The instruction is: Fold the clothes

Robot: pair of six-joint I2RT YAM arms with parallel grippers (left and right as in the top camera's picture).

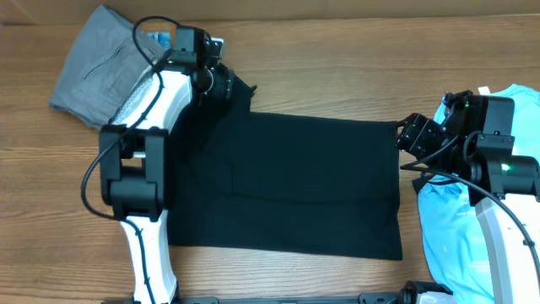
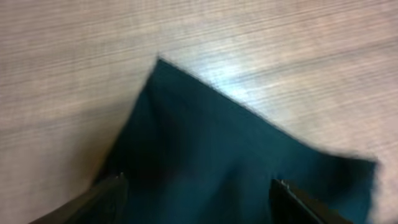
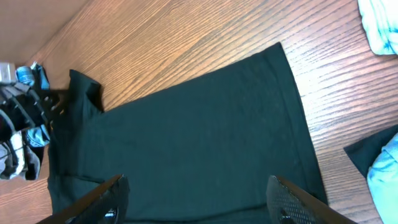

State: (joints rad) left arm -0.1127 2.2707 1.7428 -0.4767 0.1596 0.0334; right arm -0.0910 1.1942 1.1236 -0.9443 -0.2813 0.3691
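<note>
Lying flat on the wooden table (image 1: 337,67), the black T-shirt (image 1: 312,181) looks partway folded, the left gripper (image 2: 199,182) over its far-left corner and the right gripper (image 3: 196,180) by its far-right corner, both claws spread wide and empty. Next, each probably needs to pinch an edge and carry it across for another fold.

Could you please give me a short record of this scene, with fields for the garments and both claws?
surface: wooden table
main garment: black T-shirt, spread flat mid-table
other garments: grey garment at the far left; light-blue T-shirt at the right
left claw: open, over a corner of the black T-shirt
right claw: open, by the shirt's right edge, holding nothing
</note>
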